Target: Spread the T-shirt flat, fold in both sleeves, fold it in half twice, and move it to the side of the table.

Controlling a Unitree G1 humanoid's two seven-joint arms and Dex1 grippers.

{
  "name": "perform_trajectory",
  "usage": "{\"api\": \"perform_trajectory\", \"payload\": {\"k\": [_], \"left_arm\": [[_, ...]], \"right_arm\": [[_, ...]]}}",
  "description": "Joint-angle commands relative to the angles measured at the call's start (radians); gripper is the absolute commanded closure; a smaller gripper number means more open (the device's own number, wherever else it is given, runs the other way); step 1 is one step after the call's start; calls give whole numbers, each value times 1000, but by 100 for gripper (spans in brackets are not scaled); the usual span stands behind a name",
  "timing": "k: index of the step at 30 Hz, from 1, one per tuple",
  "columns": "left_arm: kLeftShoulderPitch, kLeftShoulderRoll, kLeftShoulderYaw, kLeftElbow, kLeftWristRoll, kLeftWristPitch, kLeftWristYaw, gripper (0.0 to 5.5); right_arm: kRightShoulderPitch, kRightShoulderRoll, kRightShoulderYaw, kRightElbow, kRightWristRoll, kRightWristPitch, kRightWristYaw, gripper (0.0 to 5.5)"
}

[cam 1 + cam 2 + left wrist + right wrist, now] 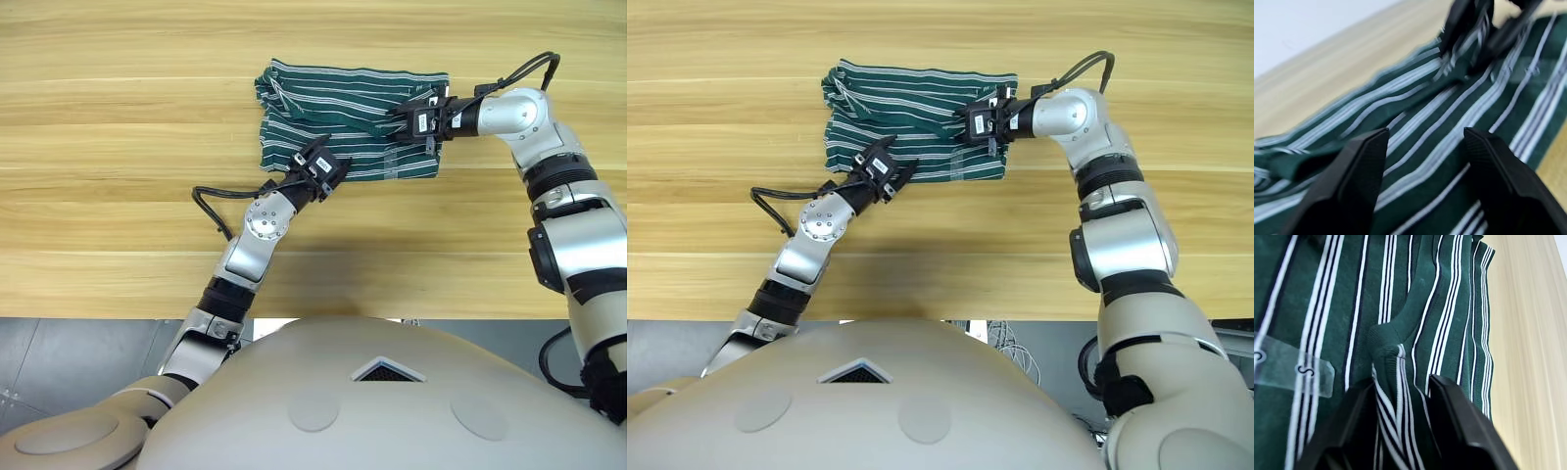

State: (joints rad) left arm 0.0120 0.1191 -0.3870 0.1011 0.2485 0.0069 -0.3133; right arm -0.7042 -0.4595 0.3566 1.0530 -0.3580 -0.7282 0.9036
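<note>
The left gripper (328, 164) is over the near left edge of the T-shirt (333, 98), with its jaws part open and nothing between them. The T-shirt lies partly folded at the far middle of the table (108, 245). On the shirt's right side, the right gripper (404, 119) has its jaws closed on a raised fold of the cloth.

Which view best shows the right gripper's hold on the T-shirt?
Right wrist view: the right gripper pinches a ridge of the T-shirt, close up. The eye views show it small at the shirt's right side; the left wrist view, farther off.
</note>
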Motion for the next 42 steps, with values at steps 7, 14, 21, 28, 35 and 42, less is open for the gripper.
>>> {"api": "perform_trajectory", "payload": {"k": [7, 14, 21, 28, 35, 42], "left_arm": [[34, 0, -33, 81, -13, 15, -20, 281], [72, 17, -29, 83, -56, 44, -53, 281], [127, 40, -52, 9, -71, 63, -69, 281], [165, 31, -72, -49, -94, 91, -75, 281], [172, 23, -61, -58, -115, 103, -56, 281], [131, -232, 240, -296, -549, -64, 50, 281]], "right_arm": [[-71, 23, -22, 21, 12, 74, -78, 542], [-192, 44, -39, 123, -7, 138, -221, 547], [-286, 77, -13, 260, -79, 270, -391, 547], [-271, 76, -39, 283, -78, 327, -403, 430], [-273, 49, -72, 278, -58, 359, -425, 316], [-74, 29, -156, -29, 112, 115, -291, 206]]}}
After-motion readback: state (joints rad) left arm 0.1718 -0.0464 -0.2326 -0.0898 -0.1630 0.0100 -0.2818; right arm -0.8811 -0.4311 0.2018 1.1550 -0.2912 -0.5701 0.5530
